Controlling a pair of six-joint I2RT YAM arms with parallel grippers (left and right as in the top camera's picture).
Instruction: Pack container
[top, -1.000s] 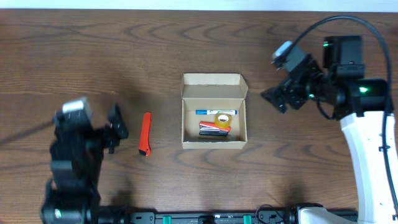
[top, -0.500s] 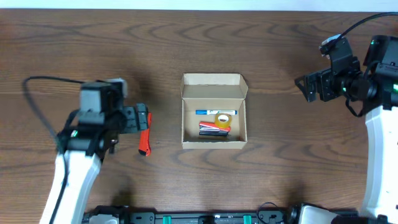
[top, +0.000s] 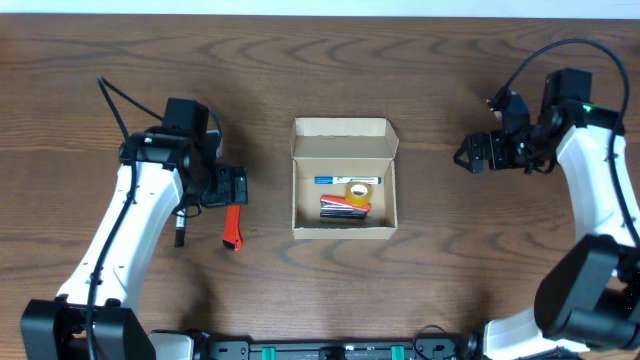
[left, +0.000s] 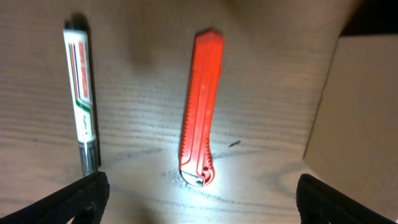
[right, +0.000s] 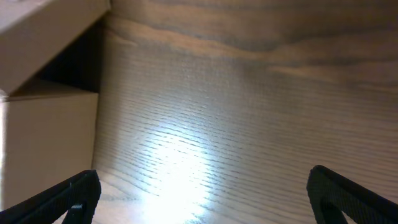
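No text, brand, number or sign is legible in any view.

Left wrist view: the white marker (left: 81, 115) lying on the desk (left: 140, 74) carries a printed label along its barrel. The label has green and red stripes beside lines of small dark print, all too blurred to read.

Overhead view: the blue-and-white marker (top: 347, 181) inside the container (top: 344, 128) shows a pale barrel label. Its print is too small to make out.
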